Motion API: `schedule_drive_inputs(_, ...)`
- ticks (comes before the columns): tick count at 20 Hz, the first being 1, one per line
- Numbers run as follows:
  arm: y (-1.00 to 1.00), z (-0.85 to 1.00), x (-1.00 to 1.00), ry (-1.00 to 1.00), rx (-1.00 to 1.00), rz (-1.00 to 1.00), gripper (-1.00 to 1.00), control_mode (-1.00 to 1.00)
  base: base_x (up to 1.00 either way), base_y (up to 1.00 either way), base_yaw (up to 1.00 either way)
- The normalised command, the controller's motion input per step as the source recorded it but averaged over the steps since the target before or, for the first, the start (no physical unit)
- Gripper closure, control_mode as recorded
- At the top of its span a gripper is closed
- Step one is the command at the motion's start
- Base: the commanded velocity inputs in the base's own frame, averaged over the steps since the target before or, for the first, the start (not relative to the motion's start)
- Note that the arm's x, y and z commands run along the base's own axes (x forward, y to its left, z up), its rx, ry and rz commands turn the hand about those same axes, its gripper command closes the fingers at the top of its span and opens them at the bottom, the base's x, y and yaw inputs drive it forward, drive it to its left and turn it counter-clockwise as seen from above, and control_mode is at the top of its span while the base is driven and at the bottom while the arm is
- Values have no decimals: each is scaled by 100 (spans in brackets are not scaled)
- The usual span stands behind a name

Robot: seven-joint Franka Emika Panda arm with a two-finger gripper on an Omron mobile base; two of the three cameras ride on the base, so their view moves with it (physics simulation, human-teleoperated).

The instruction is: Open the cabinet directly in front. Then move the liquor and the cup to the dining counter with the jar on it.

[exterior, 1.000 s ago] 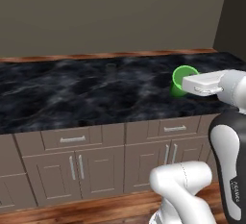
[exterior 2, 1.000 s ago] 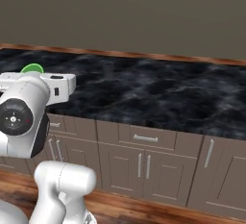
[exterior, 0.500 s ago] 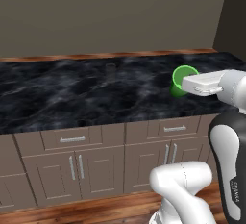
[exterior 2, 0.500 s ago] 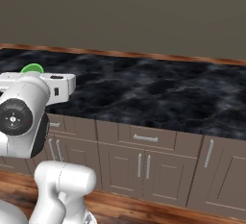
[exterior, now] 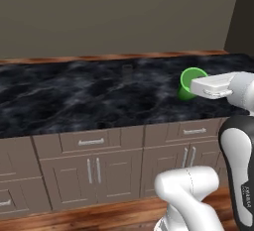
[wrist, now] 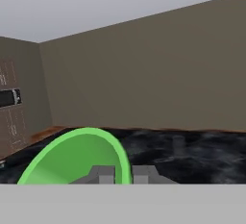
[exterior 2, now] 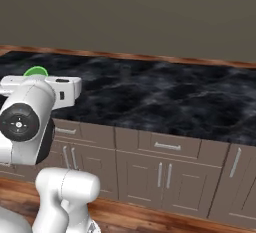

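The claw (wrist: 118, 172) is clenched on the rim of the cup (exterior: 190, 83), over the tabletop (exterior: 89, 96); the cup looks light, stiff and smooth, so it may slip.

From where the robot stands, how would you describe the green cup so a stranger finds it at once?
Look at the broad black marble counter with white veins and a brown wooden strip along its far edge. Toward its right end, the robot's white hand is shut on the rim of a small round cup. It is bright green, the sole coloured thing there.
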Motion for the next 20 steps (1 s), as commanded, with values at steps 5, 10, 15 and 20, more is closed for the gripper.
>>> schedule_drive_inputs(5, 0, 0, 0, 0, 0, 0, 100, 100, 0, 100, 0)
schedule_drive_inputs(10, 0, 0, 0, 0, 0, 0, 100, 100, -14, 94, 0)
schedule_drive_inputs(15, 0, 0, 0, 0, 0, 0, 100, 100, -11, 74, 0)
schedule_drive_inputs(20, 0, 0, 0, 0, 0, 0, 100, 100, -4, 65, 0)
